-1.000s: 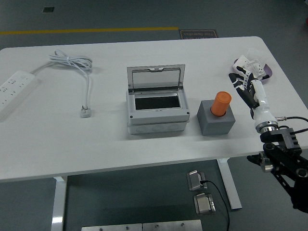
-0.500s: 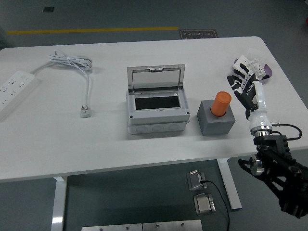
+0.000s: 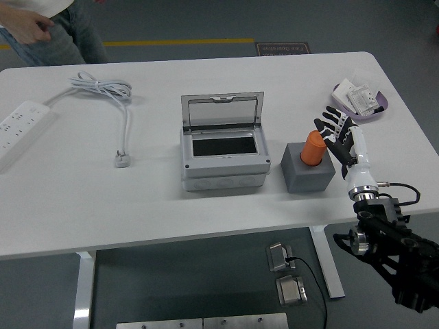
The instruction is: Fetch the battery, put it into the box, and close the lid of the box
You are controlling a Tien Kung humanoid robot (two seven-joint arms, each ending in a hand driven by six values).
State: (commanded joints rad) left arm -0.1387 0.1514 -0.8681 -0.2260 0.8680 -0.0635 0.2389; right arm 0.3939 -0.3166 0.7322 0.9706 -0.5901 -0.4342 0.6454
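Note:
An orange cylindrical battery (image 3: 315, 148) stands upright in a grey block holder (image 3: 307, 168) right of centre. A grey box (image 3: 223, 160) sits at the table's middle with its clear lid (image 3: 221, 112) raised open toward the far side; its inside is dark. My right hand (image 3: 338, 133) comes in from the lower right, fingers spread open, just right of the battery and close beside it, holding nothing. The left arm is out of view.
A white power strip (image 3: 25, 120) and a coiled white cable with a plug (image 3: 123, 159) lie at the left. A purple dish (image 3: 361, 101) with white packets sits at the far right. A person (image 3: 41, 27) stands at the far left corner.
My right hand has moved left and nearer, from beside the purple dish to just right of the battery. A person has come into view at the top left.

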